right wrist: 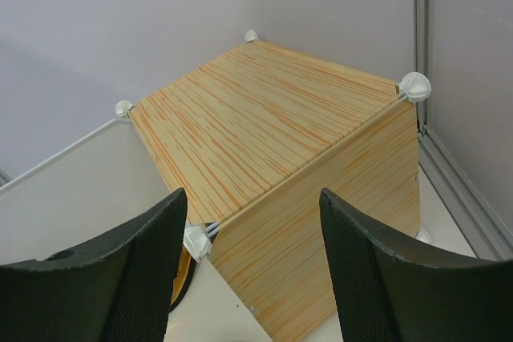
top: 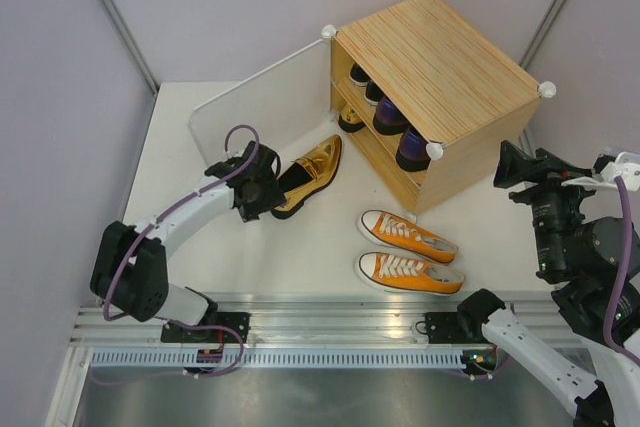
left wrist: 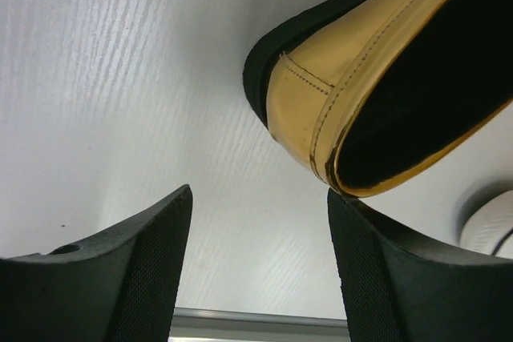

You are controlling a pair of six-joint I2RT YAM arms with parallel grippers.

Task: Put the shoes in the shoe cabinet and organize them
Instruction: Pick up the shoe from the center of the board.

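A gold pump (top: 312, 172) lies on the white table (top: 300, 247), toe pointing toward the open front of the cabinet (top: 440, 57) and heel toward the left arm. The left gripper (left wrist: 258, 198) sits low just behind that heel with its jaws apart and nothing between them. The wrist view shows the heel just past the fingertips, likely lined up for a grasp at the stiff back of the shoe.

The cabinet's white door (top: 255, 112) is swung wide to the left, leaving the opening clear. Inside are black sneakers (top: 360, 74), purple loafers (top: 392, 115), and the other gold pump (top: 350, 120), which seems to sit lower. The orange sneakers (top: 405, 235) wait side by side on the table near the cabinet front. The right gripper (right wrist: 252, 194) hangs beside the cabinet, well clear, jaws open and empty.
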